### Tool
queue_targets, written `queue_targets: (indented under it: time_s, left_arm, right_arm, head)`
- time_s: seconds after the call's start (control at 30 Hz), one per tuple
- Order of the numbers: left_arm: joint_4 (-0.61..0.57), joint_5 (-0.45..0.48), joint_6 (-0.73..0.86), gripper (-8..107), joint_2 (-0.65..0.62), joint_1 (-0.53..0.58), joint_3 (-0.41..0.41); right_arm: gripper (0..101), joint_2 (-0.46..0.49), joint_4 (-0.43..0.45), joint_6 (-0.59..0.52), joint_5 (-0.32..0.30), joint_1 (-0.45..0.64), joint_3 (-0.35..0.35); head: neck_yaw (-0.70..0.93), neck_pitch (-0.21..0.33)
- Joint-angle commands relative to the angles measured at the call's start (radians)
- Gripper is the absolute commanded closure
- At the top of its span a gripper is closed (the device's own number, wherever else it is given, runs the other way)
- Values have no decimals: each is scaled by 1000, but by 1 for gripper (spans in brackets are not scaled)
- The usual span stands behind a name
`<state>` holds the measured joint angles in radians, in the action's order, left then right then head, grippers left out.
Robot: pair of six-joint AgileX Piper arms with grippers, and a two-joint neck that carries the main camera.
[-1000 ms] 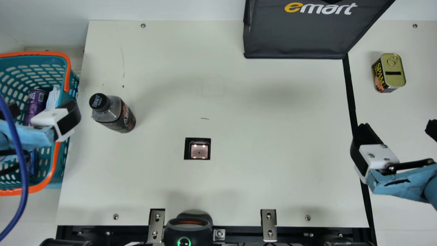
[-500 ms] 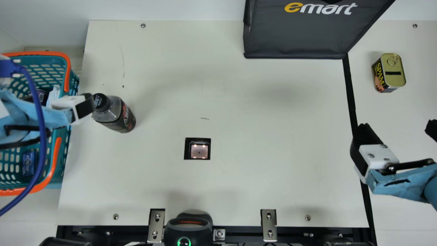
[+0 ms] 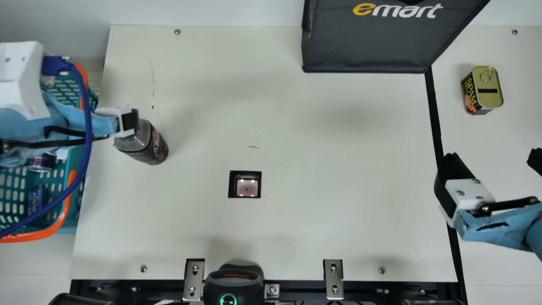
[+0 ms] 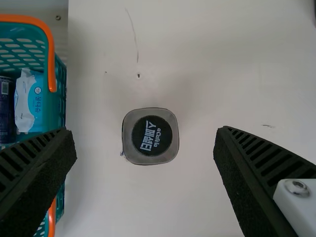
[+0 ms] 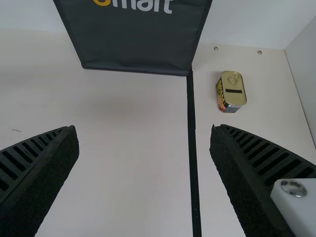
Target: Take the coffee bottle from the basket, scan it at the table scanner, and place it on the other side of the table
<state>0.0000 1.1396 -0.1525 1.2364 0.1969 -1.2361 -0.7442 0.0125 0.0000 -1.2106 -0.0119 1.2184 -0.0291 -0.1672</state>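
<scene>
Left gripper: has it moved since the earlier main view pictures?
Yes. In the main view, the left gripper has moved rightward and slightly up, from the basket to overlap the top of the coffee bottle, which stayed put.

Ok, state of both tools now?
Left tool: open, at the dark plastic bottle with the black cap, not gripping it.
Right tool: open, holding nothing.

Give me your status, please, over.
Left gripper open over bottle, right gripper open, empty.
Bottle upright on table, off the scanner.
Basket close beside bottle, might snag left gripper.
</scene>
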Motion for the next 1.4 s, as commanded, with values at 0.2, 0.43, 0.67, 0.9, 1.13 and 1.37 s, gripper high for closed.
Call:
queue_targets:
  time_s: [0.2,0.43,0.67,0.9,1.13,1.37]
  left_arm:
    - [8,-70,-12,9,40,31,53]
    - [46,-141,-45,9,59,56,113]
    - [86,-203,-87,9,73,76,165]
    - [112,-234,-117,9,77,87,193]
    - [123,-242,-134,16,79,90,206]
    - [127,-237,-142,62,75,90,206]
  right_arm:
    - [6,0,0,0,0,0,0]
    - [6,0,0,0,1,0,0]
    - [6,0,0,0,1,0,0]
    - [6,0,0,0,1,0,0]
    - [6,0,0,0,1,0,0]
    - [6,0,0,0,1,0,0]
  head:
    - [2,29]
    - [2,29]
    - [2,29]
    - [2,29]
    - [2,29]
    - [2,29]
